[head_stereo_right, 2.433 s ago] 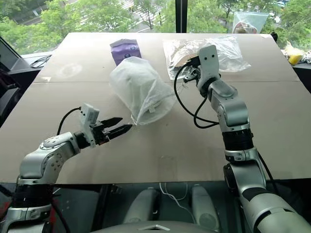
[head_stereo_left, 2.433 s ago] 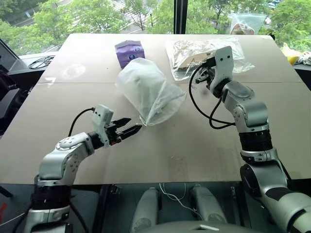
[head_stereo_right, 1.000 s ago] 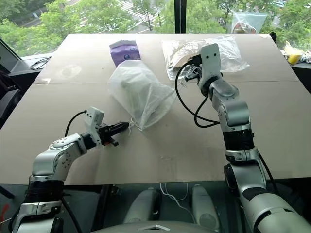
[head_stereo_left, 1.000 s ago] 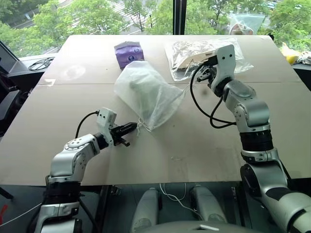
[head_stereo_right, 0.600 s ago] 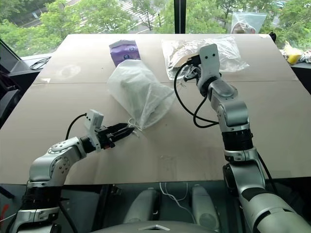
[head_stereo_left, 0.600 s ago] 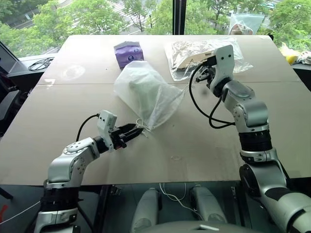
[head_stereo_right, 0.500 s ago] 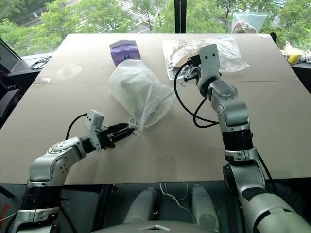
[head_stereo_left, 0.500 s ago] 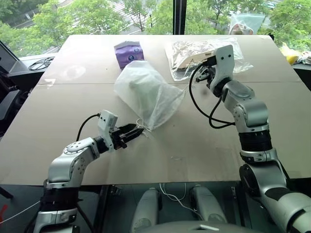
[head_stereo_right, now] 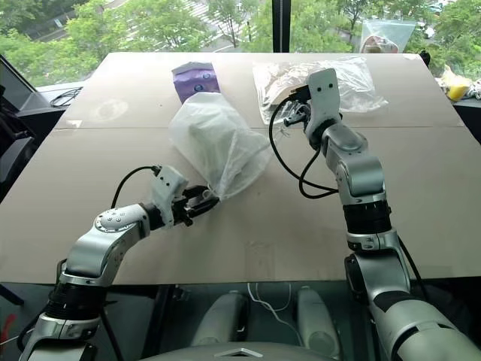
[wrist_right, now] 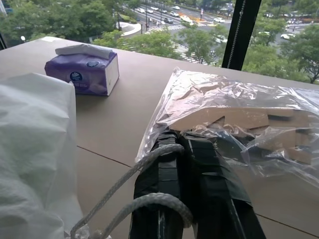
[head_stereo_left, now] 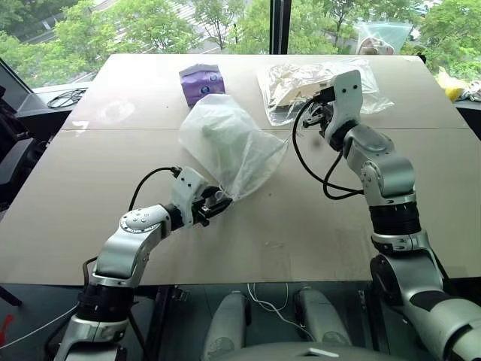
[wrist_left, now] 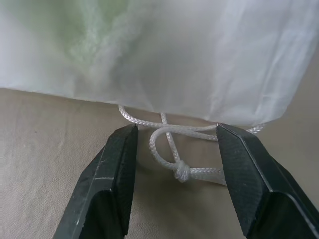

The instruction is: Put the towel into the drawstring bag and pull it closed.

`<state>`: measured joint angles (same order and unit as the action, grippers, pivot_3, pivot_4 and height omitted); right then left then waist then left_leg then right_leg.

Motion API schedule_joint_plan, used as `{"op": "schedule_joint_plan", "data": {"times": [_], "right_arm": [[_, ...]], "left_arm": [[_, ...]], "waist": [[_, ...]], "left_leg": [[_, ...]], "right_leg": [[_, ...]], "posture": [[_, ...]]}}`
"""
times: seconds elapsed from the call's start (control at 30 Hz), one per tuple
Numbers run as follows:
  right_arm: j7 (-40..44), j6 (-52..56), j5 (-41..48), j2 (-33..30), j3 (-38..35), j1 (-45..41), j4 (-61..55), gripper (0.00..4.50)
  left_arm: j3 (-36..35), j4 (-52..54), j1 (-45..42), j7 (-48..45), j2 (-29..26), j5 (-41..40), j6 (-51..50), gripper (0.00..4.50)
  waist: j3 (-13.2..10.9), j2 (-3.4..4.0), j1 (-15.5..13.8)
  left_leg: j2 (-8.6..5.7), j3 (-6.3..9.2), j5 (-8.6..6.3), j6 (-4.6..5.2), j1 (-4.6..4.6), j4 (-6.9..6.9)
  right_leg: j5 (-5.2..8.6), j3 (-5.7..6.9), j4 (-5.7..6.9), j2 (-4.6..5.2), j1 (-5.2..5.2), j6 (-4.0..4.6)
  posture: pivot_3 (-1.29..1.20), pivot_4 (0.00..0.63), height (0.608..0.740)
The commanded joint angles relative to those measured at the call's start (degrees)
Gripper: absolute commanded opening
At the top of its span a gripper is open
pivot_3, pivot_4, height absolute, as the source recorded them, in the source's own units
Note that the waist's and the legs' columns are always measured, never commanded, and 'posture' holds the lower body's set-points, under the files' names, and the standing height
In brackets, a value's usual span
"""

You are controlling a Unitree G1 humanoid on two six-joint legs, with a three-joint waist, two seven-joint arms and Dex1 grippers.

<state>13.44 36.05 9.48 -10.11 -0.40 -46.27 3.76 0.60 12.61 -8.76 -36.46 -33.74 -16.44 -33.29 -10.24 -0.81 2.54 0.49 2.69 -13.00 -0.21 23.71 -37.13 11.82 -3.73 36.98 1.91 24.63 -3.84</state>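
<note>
Bag [head_stereo_left: 229, 143] lay on its side mid-table [head_stereo_left: 316, 218], mouth gathered toward the L gripper [wrist_left: 174, 137], towel [wrist_left: 92, 35] showing as a green blur inside. L fingers [wrist_left: 117, 169] stood apart on either side of the knotted cord loop [wrist_left: 172, 157], not touching it. R gripper [wrist_right: 192, 164] was raised, jaws together, clamped on the other cord [wrist_right: 139, 169] near the plastic bag [wrist_right: 239, 119]. Tissue pack [head_stereo_left: 200, 80] sat behind the bag

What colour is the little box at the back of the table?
Purple tissue pack, clearest in the right wrist view.
</note>
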Motion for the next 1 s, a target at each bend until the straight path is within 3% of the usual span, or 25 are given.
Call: {"op": "schedule_joint_plan", "data": {"times": [0.03, 0.17, 0.33, 0.47, 0.77, 1.0], "right_arm": [[-0.10, -0.29, 0.12, -0.03, -0.20, -0.22, -2.83, 0.00], [0.10, -0.39, 0.15, -0.07, -0.17, -0.39, -2.47, 0.00], [0.75, -0.66, 0.17, -0.08, 0.17, -0.65, -1.66, 0.00], [1.05, -1.10, -0.19, -0.13, 0.43, -0.88, -1.33, 0.00], [-0.18, -5.21, -1.55, -2.45, -2.21, -2.46, 1.36, 0.00], [-2.95, -10.08, -2.00, -4.34, -5.86, -5.10, 5.83, 0.00]], "left_arm": [[2.18, 0.98, 4.85, 1.82, -0.10, 3.02, -0.06, 1.77], [1.73, -1.90, 8.09, 5.24, -1.01, 8.60, 7.53, 0.05], [0.97, -8.61, 8.25, 10.10, 0.13, 13.23, 16.50, 0.01], [-0.48, -10.42, 6.77, 14.78, 1.83, 15.78, 22.75, 0.01], [-8.38, -14.60, 2.14, 36.45, -1.55, 31.53, 39.00, 0.01], [-15.59, -15.19, -2.81, 46.07, -4.33, 36.61, 40.47, 0.01]], "waist": [[0.02, 0.03, 0.16], [0.03, 0.04, 0.19], [0.08, 0.12, 0.30], [0.07, 0.12, 0.91], [0.03, 0.06, 1.26], [0.00, 0.01, 0.57]], "left_leg": [[0.00, -0.02, 0.00, 0.00, -0.01, 0.01], [0.03, -0.06, 0.00, 0.00, -0.07, 0.05], [0.16, -0.19, 0.00, 0.01, -0.31, 0.04], [0.30, -0.32, 0.00, 0.01, -1.28, 0.28], [0.40, -0.35, 0.00, 0.01, -0.85, 0.30], [0.13, -0.45, 0.00, 0.00, -0.60, 0.51]], "right_leg": [[0.00, -0.01, 0.00, 0.00, 0.00, 0.00], [0.01, -0.04, 0.00, -0.01, 0.00, 0.01], [0.02, -0.07, 0.04, -0.13, -0.12, 0.17], [0.22, -0.18, 0.04, -0.24, -0.85, 0.16], [-0.02, -0.20, 0.03, -0.32, -0.44, 0.11], [-0.08, -0.19, -0.23, 0.04, -0.29, 0.14]], "posture": [[0.00, 0.150, 0.740], [0.00, 0.150, 0.740], [0.00, 0.150, 0.740], [0.00, 0.150, 0.740], [0.00, 0.150, 0.740], [0.00, 0.150, 0.740]]}}
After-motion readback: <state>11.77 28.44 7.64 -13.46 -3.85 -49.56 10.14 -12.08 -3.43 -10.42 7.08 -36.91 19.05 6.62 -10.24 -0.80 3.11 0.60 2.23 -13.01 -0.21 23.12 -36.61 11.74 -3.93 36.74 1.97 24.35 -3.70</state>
